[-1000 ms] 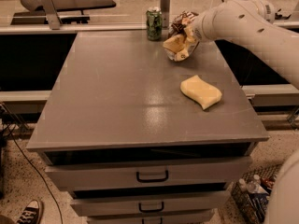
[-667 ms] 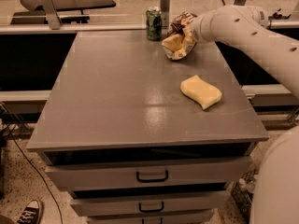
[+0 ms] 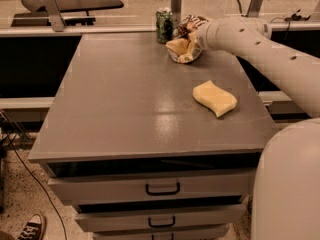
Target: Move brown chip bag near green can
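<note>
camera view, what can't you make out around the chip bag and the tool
- Tool, at the brown chip bag on the table's far edge: camera view, mostly hidden by the arm and bag.
- Bag's right side: covered by the arm.
- Bag touching the green can or not: gap too small to tell.

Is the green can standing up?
Upright: the green can has its rim on top; the gripper is at the brown chip bag beside it.
</note>
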You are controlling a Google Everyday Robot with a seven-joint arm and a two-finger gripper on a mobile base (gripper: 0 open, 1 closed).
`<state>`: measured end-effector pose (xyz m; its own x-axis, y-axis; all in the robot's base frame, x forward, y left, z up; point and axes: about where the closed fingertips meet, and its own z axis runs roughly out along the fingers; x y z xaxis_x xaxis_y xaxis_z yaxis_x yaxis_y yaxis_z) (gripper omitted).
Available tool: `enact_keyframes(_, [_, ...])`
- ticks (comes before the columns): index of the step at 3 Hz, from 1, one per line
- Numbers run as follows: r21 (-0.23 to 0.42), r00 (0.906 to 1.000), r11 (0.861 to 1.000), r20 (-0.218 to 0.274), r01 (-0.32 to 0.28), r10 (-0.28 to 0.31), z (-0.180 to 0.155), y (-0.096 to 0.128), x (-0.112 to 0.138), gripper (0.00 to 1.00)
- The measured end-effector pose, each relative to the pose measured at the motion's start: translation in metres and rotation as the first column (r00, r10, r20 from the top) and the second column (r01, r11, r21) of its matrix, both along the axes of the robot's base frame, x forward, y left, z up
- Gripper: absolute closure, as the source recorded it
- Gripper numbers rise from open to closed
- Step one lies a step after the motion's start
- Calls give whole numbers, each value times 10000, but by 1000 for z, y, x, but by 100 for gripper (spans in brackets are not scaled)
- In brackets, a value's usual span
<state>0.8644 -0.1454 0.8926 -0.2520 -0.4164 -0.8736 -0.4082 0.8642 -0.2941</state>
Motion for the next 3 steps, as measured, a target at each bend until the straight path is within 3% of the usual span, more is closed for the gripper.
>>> enact_keyframes(2, [13, 10000, 10000, -5, 1, -1, 1, 0, 0, 36])
enact_keyframes(3, [308, 9995, 9990, 14, -325, 324, 3, 17, 6, 4])
